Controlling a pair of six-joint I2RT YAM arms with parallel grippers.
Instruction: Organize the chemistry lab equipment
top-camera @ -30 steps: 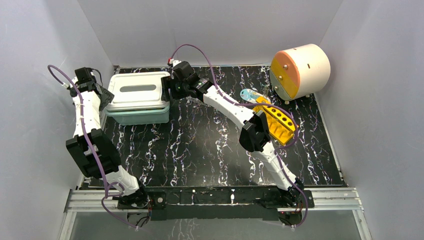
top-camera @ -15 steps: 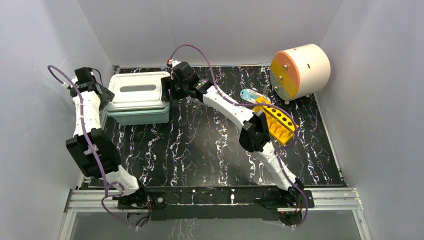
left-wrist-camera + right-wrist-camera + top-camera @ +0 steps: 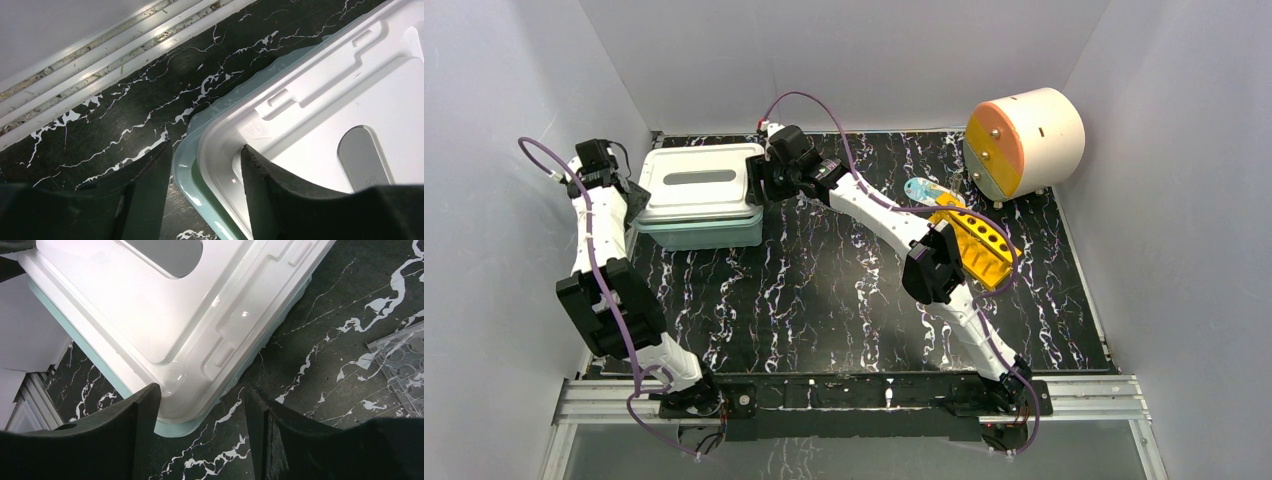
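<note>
Yellow tube rack point(image 3: 987, 242) and a blue-capped tube point(image 3: 924, 189) lie well right of the white-lidded box point(image 3: 664, 197). The long axis of the box runs left to right, with one arm at each end. At its left corner, the left pincer point(image 3: 206, 150) stands half open astride the lid rim; if it touches, I cannot tell. At the right corner, the right pincer point(image 3: 201, 390) stands wide and holds nothing, with a clear rack point(image 3: 400, 365) near.

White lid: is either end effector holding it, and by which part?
Nothing is held. The left end effector and right end effector each straddle a corner of the white plastic lid on the teal plastic bin, unclamped.
</note>
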